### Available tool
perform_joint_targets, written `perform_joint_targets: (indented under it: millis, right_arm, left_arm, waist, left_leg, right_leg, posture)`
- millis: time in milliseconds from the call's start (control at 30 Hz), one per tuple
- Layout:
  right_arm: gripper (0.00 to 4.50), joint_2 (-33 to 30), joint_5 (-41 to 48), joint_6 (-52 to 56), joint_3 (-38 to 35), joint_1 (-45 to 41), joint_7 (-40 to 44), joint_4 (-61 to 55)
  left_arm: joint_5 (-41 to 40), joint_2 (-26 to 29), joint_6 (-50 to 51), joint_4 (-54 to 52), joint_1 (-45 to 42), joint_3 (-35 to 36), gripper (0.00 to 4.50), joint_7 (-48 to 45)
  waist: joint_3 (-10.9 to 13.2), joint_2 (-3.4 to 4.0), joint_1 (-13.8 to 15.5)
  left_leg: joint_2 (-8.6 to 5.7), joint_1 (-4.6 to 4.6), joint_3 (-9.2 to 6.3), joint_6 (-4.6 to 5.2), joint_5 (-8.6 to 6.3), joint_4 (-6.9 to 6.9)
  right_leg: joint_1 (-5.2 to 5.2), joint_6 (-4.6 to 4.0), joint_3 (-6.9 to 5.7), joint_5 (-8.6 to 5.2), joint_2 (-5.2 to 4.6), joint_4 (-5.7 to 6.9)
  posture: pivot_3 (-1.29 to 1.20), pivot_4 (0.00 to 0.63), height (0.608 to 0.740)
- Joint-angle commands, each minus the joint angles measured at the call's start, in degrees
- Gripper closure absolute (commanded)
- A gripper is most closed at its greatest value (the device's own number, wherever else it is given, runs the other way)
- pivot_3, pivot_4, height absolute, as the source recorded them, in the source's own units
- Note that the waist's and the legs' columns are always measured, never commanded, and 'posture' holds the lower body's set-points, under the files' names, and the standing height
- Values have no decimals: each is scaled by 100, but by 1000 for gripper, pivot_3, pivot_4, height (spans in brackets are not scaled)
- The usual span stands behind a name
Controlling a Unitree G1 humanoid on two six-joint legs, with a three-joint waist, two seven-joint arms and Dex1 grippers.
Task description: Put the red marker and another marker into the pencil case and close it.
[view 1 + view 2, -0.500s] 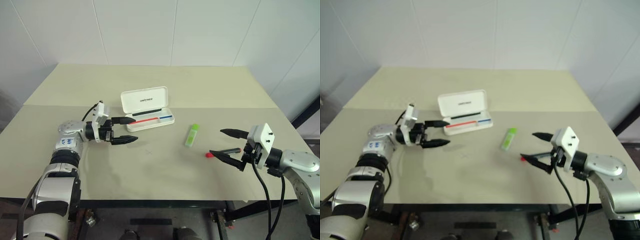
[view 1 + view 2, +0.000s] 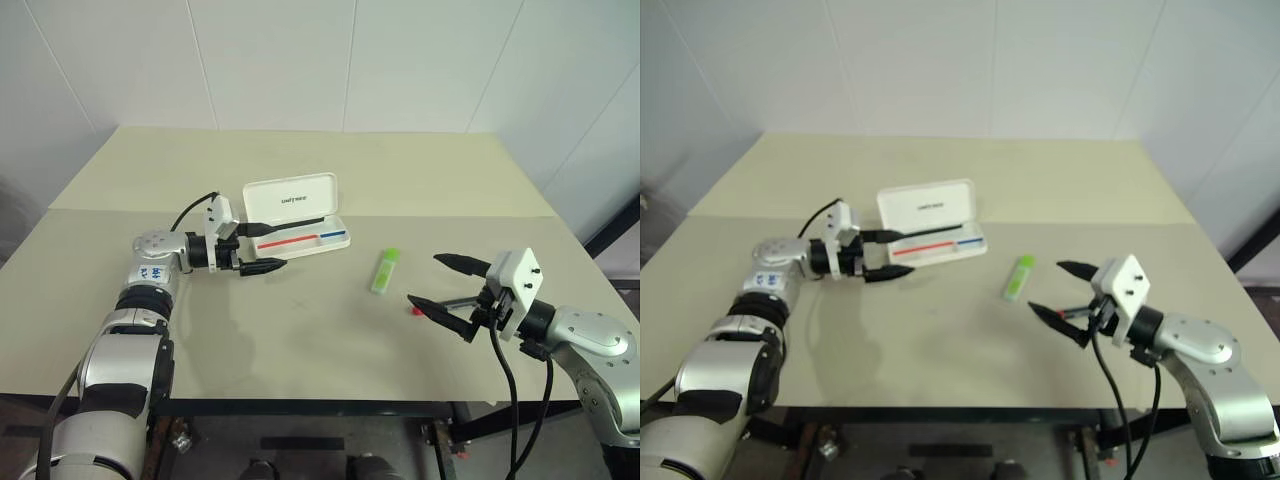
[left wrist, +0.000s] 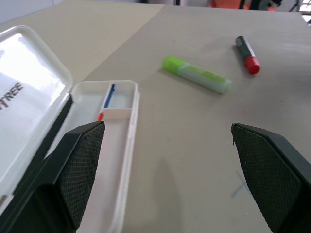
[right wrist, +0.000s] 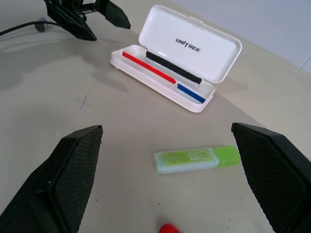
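The white pencil case [image 2: 290,200] lies open at mid table, lid raised, a red-and-blue stripe in its tray. My left gripper [image 2: 275,247] hangs open at the case's left end, one finger over the tray's edge [image 3: 127,145], nothing between the fingers. The light-green marker [image 2: 384,270] lies to the right of the case. The red marker [image 3: 247,54] lies further right, its red cap [image 2: 414,310] toward the table's middle. My right gripper [image 2: 424,279] stands open just above the red marker, hiding part of its dark body.
A small pencilled cross [image 2: 296,304] marks the table in front of the case. The table's front edge [image 2: 320,398] runs close under both arms. White walls stand behind the table.
My left gripper has reached forward and right, up to the case's left end. The right gripper has shifted slightly left over the red marker. Case and markers have not moved.
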Motion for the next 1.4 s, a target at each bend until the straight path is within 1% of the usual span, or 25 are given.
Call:
perform_joint_targets:
  millis: [33,200,267,467,567,733,800,833,900,967,1067,1100,1133,1167,1400]
  right_arm:
    - [0,66,103,-69,-25,-136,-53,-156]
    - [0,125,-49,-121,9,-184,-177,-172]
    - [0,159,-4,-92,-122,36,-270,-388]
    - [0,209,17,-61,-364,619,-529,-799]
    - [0,229,31,-29,-403,742,-663,-939]
    - [0,231,41,-2,-532,943,-812,-1113]
    - [0,217,50,6,-569,995,-853,-1155]
    - [0,212,54,11,-584,1018,-869,-1173]
    - [0,200,63,17,-607,1050,-887,-1199]
    - [0,187,73,23,-632,1065,-890,-1206]
    - [0,157,78,25,-664,1043,-861,-1170]
    - [0,146,74,26,-661,1021,-852,-1150]
    - [0,133,71,24,-656,989,-840,-1124]
    - [0,123,70,26,-650,958,-834,-1103]
    - [0,22,86,5,-617,716,-689,-882]
  left_arm:
    - [185,-55,-41,220,-252,-62,38,61]
    - [656,-230,66,594,-512,-261,38,912]
    - [1131,-335,173,745,-650,-599,38,1480]
    - [1567,-625,342,984,-887,-751,38,2132]
    - [1677,-713,419,1041,-921,-752,38,2224]
    - [2153,-820,626,1111,-919,-1064,38,2592]
    - [2545,-822,765,1144,-917,-1388,38,2960]
    - [2712,-819,772,1154,-913,-1532,218,3034]
    - [2769,-825,839,1167,-913,-1578,654,3079]
    - [2726,-844,933,1177,-925,-1529,1231,3068]
    - [2656,-879,983,1173,-955,-1429,2235,3116]
    - [2658,-877,972,1171,-959,-1424,2466,3106]
    - [2668,-866,933,1165,-961,-1429,2593,3096]
    - [2668,-854,899,1160,-964,-1423,2622,3084]
    - [2560,-746,457,1078,-1053,-1313,2622,2852]
  waist:
    - [0,0,14]
    - [3,-5,64]
    - [6,-10,79]
    - [7,-11,97]
    - [7,-12,77]
    - [7,-13,78]
    - [7,-13,74]
    - [7,-14,78]
    - [5,-17,76]
    - [5,-17,60]
    - [4,-16,37]
    - [4,-16,36]
    - [4,-16,36]
    - [4,-16,36]
    - [5,-16,54]
  left_leg:
    - [0,0,0,0,0,-1]
    - [0,-1,0,0,0,-3]
    - [-1,-2,0,0,0,-2]
    - [-6,-9,-2,-1,-1,-5]
    - [-7,-8,-1,-1,-1,-3]
    - [-5,0,-1,-1,0,-4]
    - [-5,3,0,-1,0,-2]
    - [-5,4,1,-1,0,0]
    - [-6,10,1,-1,0,4]
    - [-6,15,5,1,1,9]
    - [-4,18,8,7,6,11]
    - [-4,19,8,7,6,11]
    - [-4,19,8,7,6,11]
    - [-4,19,8,7,6,11]
    - [-4,12,7,6,6,6]
  right_leg:
    - [0,0,0,0,1,-1]
    - [-1,0,0,0,1,-5]
    - [-1,1,0,0,2,-4]
    - [-2,6,1,-2,0,-9]
    - [-3,7,3,-1,0,-8]
    - [-2,8,4,-1,6,0]
    - [2,8,6,-1,6,1]
    - [3,9,8,-1,6,1]
    - [12,11,9,0,6,-1]
    - [17,16,13,4,6,0]
    - [16,18,13,9,8,2]
    - [17,17,14,9,8,3]
    - [16,17,13,9,8,3]
    - [16,17,13,9,9,3]
    - [11,18,14,9,8,-2]
  posture:
    - [0,150,740]
    - [0,150,740]
    - [0,150,740]
    - [0,150,740]
    - [0,150,740]
    - [0,150,740]
    - [0,150,740]
    - [0,150,740]
    - [0,150,740]
    - [0,150,740]
    - [0,150,740]
    - [0,150,740]
    - [0,150,740]
    - [0,150,740]
    - [0,150,740]
